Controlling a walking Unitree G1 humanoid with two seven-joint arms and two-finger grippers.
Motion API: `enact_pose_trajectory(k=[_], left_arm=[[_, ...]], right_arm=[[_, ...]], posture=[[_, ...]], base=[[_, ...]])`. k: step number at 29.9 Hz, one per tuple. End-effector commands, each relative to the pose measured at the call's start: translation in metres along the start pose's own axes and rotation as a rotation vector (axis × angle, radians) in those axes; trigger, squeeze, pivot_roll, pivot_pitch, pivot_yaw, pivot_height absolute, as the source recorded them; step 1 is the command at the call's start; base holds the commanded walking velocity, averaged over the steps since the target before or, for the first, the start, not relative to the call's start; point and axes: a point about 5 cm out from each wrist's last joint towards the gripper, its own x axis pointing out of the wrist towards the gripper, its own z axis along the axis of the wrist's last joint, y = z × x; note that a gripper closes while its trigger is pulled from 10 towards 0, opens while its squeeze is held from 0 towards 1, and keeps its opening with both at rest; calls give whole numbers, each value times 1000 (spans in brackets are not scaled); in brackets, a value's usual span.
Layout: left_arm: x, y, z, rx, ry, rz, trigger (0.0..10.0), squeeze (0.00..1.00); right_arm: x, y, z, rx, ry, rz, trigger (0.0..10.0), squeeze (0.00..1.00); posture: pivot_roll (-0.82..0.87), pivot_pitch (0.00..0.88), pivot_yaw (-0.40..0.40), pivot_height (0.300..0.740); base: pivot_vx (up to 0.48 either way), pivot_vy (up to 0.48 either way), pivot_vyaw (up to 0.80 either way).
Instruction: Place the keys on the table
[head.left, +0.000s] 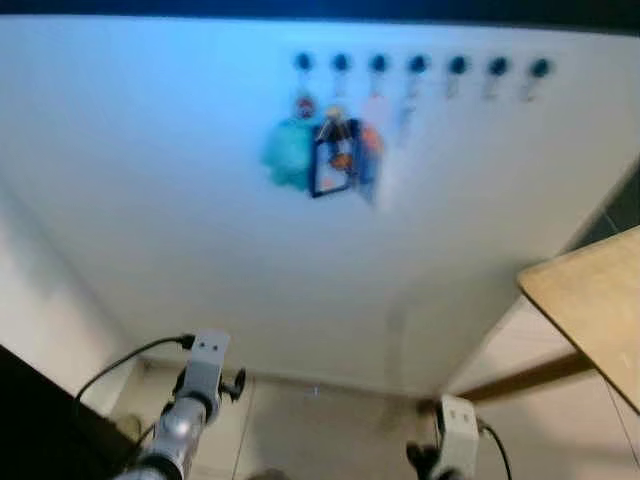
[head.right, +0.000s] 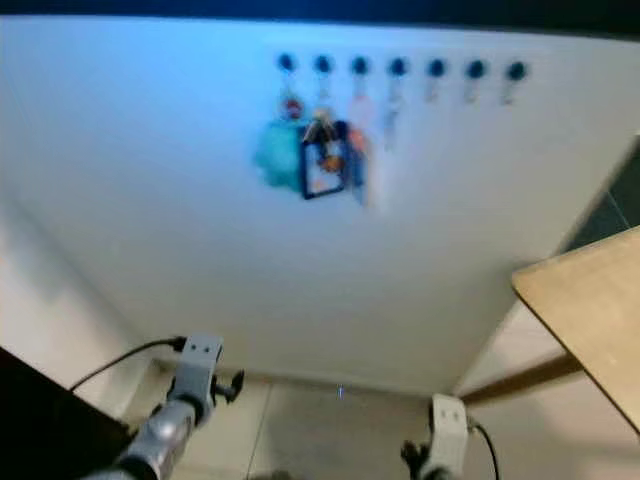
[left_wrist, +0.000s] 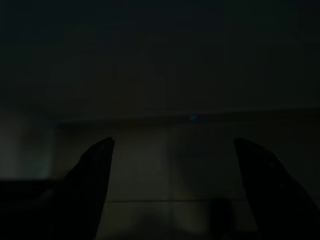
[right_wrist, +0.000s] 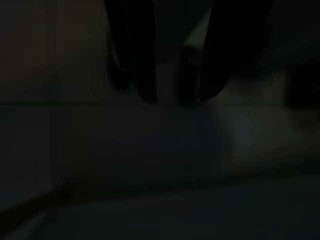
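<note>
Keys (head.left: 335, 155) on wall hook, high above both tools | left tool (left_wrist: 175, 150) wide | right tool (right_wrist: 175, 97) narrow

Both arms hang low, left pincer (left_wrist: 172, 165) fingers spread.

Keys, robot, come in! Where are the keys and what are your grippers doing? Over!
Both arms low, nothing held; left jaws open. Keys hanging on wall hooks, with teal fluffy charm. Table to the right. Nothing in the way.
</note>
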Motion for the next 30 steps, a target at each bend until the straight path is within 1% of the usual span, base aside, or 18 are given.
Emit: enact_pose_trajectory(k=[1, 10, 11, 14, 15, 17, 21, 22, 25, 27, 30], left_arm=[[-1, -6, -4, 24, 16, -28, 10000, 0], [0, -7, -2, 28, 9, -42, 10000, 0], [0, -9, -3, 16, 13, -71, 10000, 0], [0, -10, -3, 17, 14, -82, 10000, 0], [0, -11, -2, 32, 14, -90, 10000, 0], [1, -12, -2, 48, 12, -90, 10000, 0], [1, -13, -1, 39, 7, -84, 10000, 0], [2, -13, 1, 9, 1, -75, 10000, 0], [2, -13, 2, -7, -1, -71, 10000, 0], [3, -8, 5, -4, -7, -51, 10000, 0], [3, -2, 7, 4, -22, -42, 10000, 0]], right_arm=[[-5, -8, -13, 52, 40, -40, 10000, 0], [-5, -8, -14, 41, 38, -41, 10000, 0], [-6, -9, -15, 44, 36, -45, 10000, 0], [-6, -9, -15, 45, 36, -46, 10000, 0], [-6, -9, -15, 48, 35, -48, 10000, 0], [-6, -10, -16, 51, 34, -51, 10000, 0], [-7, -11, -16, 56, 29, -52, 10000, 0], [-8, -12, -15, 49, 10, -55, 10000, 0], [-8, -13, -14, 46, 1, -56, 10000, 0], [-7, -14, -1, -16, -77, -34, 10000, 0], [-7, -9, 18, -169, -187, 26, 10000, 0]], posture=[[45, 10, 20, 740], [38, 0, 29, 740], [31, 0, 35, 740], [31, 0, 35, 740], [29, 0, 36, 740], [24, 0, 41, 740], [26, 0, 40, 740], [34, 0, 36, 740], [34, 0, 36, 740], [37, 0, 37, 740], [38, 0, 37, 740]], base=[[0, 0, 0], [0, 0, 0], [0, 0, 0], [0, 0, 0], [0, 0, 0], [0, -427, 0], [0, -480, 0], [0, 0, 0], [0, 0, 0], [0, 0, 0], [0, 0, 0]])
